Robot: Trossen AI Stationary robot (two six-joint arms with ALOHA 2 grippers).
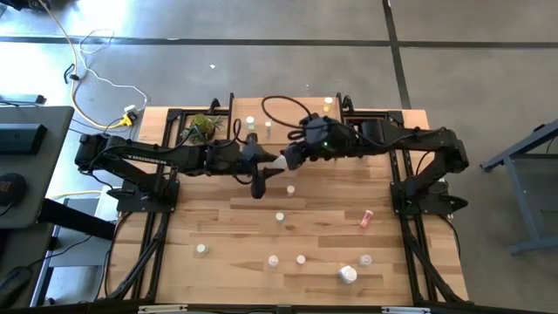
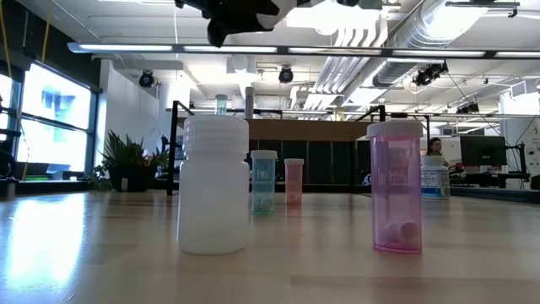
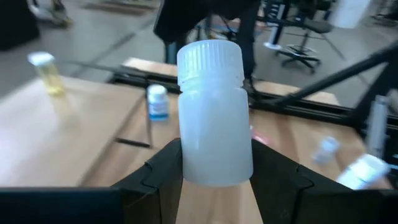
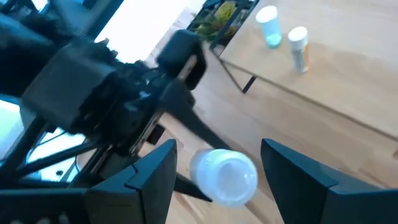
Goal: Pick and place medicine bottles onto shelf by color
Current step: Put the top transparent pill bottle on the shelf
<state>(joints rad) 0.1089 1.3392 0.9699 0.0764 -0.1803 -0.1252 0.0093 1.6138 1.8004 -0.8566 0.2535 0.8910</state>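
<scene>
Both robot arms are matt black, built of boxy jointed segments: the left arm (image 1: 144,157) carries faint pale lettering along its long link, and the right arm (image 1: 410,139) shows a small green light just behind its gripper. Black cable loops over that wrist. Each gripper's fingers (image 3: 283,180) are broad, angular black plastic wedges.

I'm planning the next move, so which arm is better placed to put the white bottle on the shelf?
Probably left. The left gripper already holds the white bottle upright, near the shelf. The right gripper is open around it, not holding.
</scene>
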